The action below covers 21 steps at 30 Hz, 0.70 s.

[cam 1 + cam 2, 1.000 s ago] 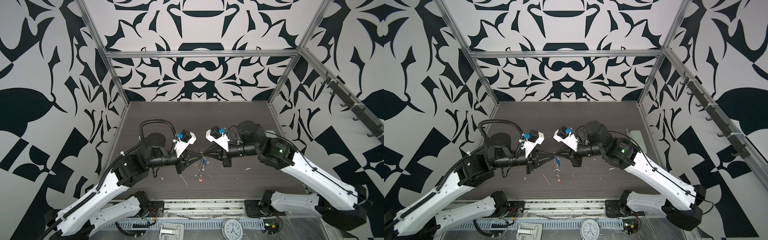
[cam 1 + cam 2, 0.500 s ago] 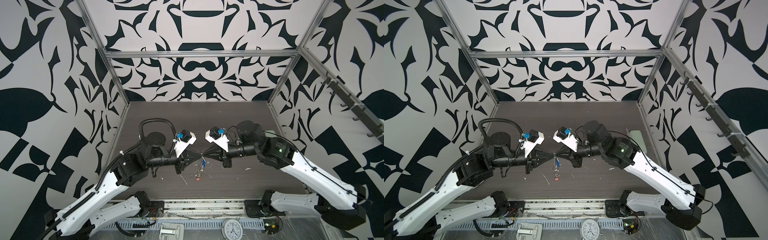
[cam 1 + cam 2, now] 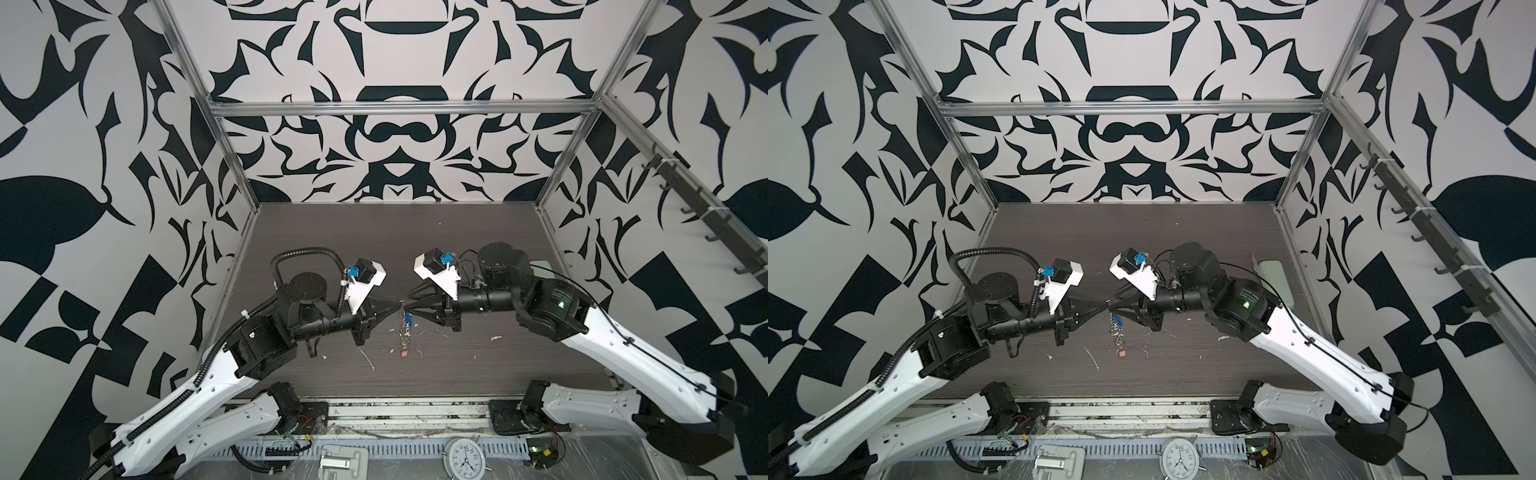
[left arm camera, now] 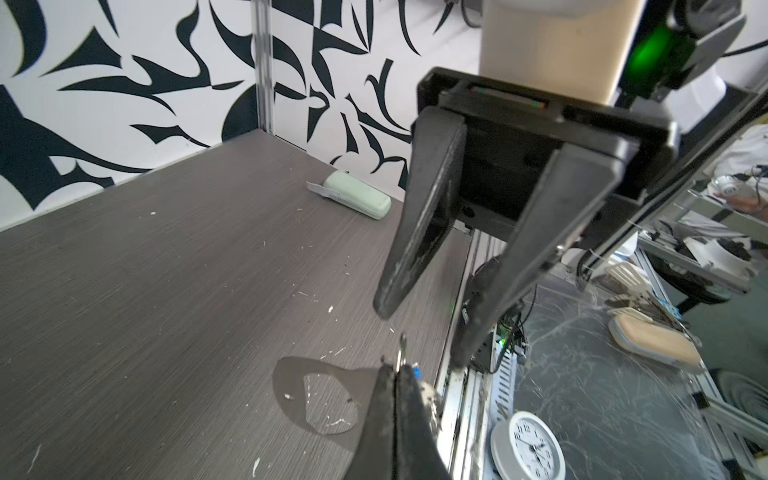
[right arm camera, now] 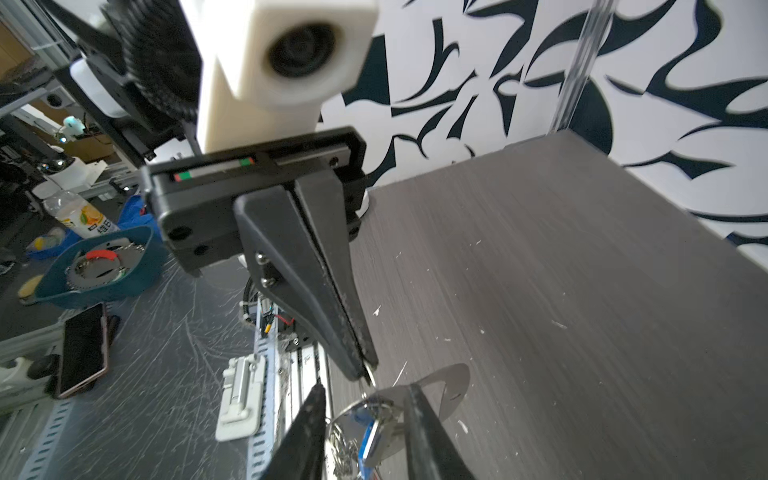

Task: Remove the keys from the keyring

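Observation:
My left gripper [image 3: 399,305] is shut on a silver ring of the keyring [image 4: 400,353], with the ring's edge poking out past its tips [image 4: 394,371]. Below the tips the ring chain [image 3: 403,335] hangs over the dark table. On it are the keys, one with a blue tag [image 3: 1119,321] near the top and one with a red tag [image 3: 1122,354] at the bottom. My right gripper [image 5: 365,388] faces the left one tip to tip. It is open, its fingers [image 4: 415,232] apart on either side of the blue-tagged key [image 5: 372,440] without pinching it.
A pale-green oblong case [image 3: 1273,272] lies near the right wall at the back. White scraps [image 3: 368,357] dot the table. A round clock [image 3: 464,455] and a white clip block [image 3: 338,461] sit beyond the table's front rail.
My right gripper has opened and let go of the keyring. My left gripper has closed fully on the ring. The chain still hangs between the tips, shifted a little to the right.

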Available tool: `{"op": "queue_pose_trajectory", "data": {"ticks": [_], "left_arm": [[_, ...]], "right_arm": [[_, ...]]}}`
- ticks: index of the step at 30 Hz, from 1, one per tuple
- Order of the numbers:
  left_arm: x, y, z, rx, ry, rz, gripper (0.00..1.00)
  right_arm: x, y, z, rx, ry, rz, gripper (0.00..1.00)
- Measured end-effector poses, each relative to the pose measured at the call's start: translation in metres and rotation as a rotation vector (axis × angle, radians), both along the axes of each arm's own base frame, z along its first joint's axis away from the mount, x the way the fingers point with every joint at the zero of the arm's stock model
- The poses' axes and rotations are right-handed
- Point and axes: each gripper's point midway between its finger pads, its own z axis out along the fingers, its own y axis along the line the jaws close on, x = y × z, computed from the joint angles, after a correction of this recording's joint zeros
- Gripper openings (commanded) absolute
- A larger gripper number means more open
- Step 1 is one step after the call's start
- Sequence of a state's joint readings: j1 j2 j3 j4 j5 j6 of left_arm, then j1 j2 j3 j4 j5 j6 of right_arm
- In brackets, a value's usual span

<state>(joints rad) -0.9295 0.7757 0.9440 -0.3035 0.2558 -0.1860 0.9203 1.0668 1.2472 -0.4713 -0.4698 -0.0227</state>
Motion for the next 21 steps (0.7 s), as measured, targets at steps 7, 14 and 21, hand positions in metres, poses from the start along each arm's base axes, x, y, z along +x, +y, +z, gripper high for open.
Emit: {"op": "queue_pose_trajectory", "data": {"ticks": [7,14,21], "left_arm": [[0.012,0.009,0.010,-0.157,-0.084,0.095,0.00],[0.020,0.007,0.025,-0.238,-0.126,0.125,0.00],[0.020,0.007,0.031,-0.262,-0.141,0.124,0.00]], "right_arm": [[0.006,-0.011,-0.004,0.124,-0.059,-0.088,0.43],[0.020,-0.011,-0.016,0.167,-0.063,-0.166,0.43],[0.026,-0.011,-0.014,0.208,-0.077,-0.196,0.44]]}}
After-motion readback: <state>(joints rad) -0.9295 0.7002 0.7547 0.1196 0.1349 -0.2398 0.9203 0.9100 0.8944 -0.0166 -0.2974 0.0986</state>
